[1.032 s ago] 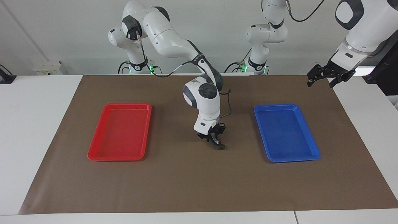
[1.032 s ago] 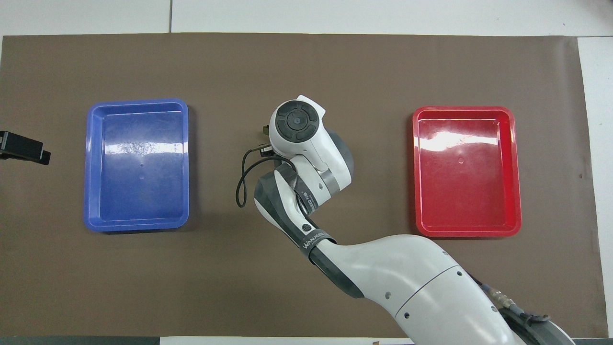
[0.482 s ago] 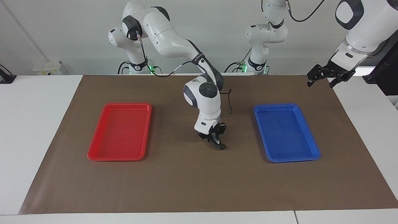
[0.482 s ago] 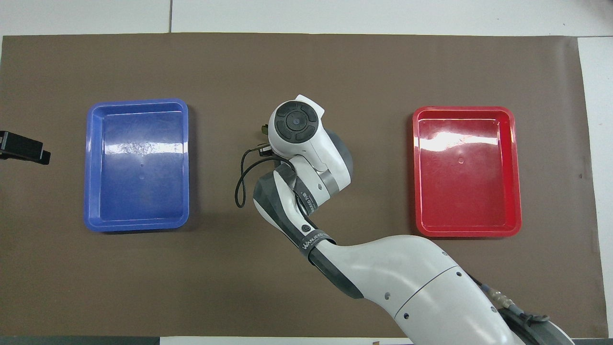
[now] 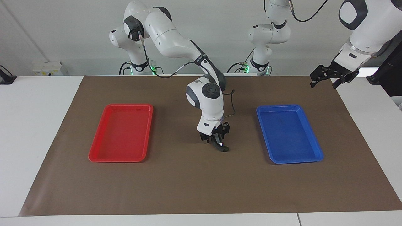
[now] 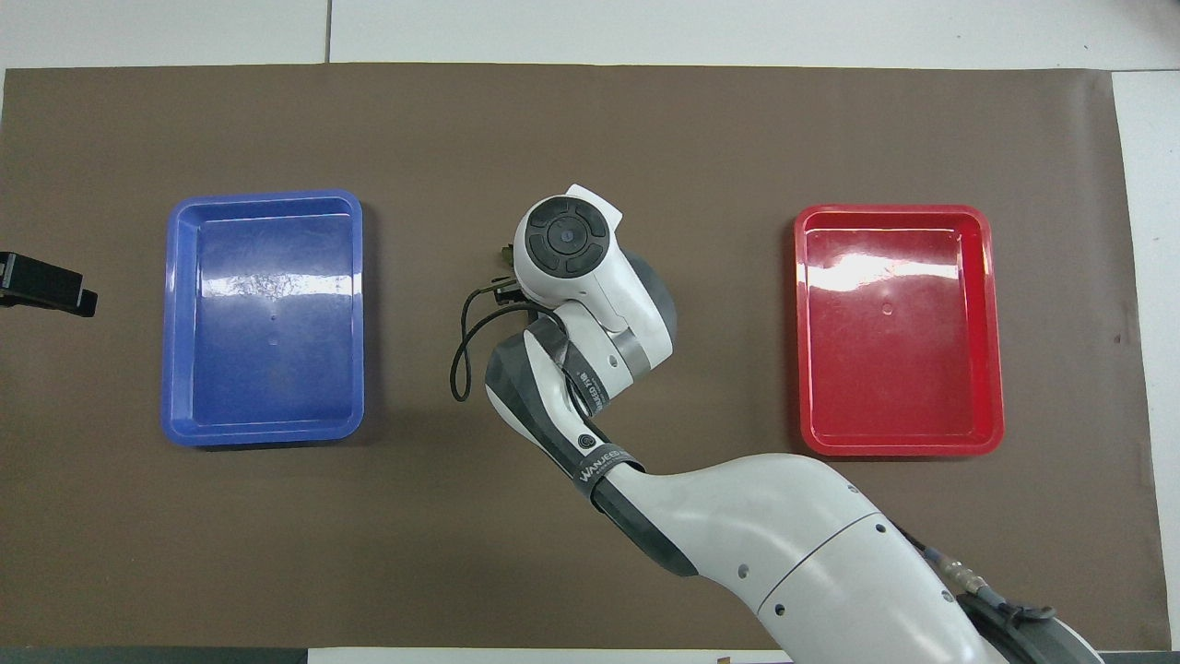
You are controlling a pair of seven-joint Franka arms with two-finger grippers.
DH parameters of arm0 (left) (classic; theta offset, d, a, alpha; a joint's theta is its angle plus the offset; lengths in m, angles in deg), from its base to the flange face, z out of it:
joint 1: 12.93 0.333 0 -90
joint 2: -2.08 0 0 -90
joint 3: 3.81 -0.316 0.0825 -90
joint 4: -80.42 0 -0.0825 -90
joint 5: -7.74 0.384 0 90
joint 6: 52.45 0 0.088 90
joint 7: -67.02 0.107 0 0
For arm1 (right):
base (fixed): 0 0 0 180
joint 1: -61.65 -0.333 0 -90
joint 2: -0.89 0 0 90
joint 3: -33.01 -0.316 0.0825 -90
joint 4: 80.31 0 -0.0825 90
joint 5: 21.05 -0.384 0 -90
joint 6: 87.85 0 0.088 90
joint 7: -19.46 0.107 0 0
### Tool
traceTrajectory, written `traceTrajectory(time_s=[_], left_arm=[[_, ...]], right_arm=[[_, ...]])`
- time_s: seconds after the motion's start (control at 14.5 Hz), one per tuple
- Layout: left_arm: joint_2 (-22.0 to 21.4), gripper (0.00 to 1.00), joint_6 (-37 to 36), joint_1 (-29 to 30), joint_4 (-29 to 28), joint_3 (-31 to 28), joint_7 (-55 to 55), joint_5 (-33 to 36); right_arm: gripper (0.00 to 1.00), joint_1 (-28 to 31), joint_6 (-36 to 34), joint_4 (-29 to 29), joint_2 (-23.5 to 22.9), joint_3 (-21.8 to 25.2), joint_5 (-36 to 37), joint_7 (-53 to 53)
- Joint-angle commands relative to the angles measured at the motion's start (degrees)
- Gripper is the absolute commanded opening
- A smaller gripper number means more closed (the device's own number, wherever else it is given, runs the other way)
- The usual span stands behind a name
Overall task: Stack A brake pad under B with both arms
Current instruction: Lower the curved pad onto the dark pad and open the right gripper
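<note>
Right gripper [image 5: 216, 140] way closer than parked left gripper [image 5: 327, 78], dark brake pad [image 5: 222, 148] right under the jaws on the bench, slanting toward the left arm's end, can't tell if pinched or released.

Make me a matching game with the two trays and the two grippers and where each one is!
Things:
1. red tray
2. blue tray
3. right gripper
4. left gripper

Places:
a. raised in the air at the left arm's end, waiting
b. lying on the brown mat toward the right arm's end
c. low between the two trays, over a dark brake pad
d. lying on the mat toward the left arm's end

Pairs: 1-b, 2-d, 3-c, 4-a
</note>
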State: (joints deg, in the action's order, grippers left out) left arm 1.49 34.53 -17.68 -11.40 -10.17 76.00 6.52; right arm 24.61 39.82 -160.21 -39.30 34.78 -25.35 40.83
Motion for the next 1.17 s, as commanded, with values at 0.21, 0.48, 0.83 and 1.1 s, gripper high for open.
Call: traceTrajectory(time_s=[0.21,0.48,0.83,1.1], left_arm=[[-0.55,0.99,-0.58,0.44,0.15,0.21,0.42,0.61],[-0.55,0.99,-0.49,0.44,0.15,0.21,0.42,0.61],[-0.55,0.99,-0.49,0.44,0.15,0.21,0.51,0.61],[-0.55,0.99,-0.49,0.44,0.15,0.21,0.42,0.61]], right_arm=[[1.0,4.6,-6.11,-1.57,8.97,1.2,2.79,2.0],[1.0,11.62,-8.58,-6.22,17.93,1.65,3.59,1.74],[1.0,20.5,-17.53,-7.9,24.53,1.65,6.84,1.12],[1.0,27.18,-26.49,-7.99,29.1,1.48,6.84,-1.06]])
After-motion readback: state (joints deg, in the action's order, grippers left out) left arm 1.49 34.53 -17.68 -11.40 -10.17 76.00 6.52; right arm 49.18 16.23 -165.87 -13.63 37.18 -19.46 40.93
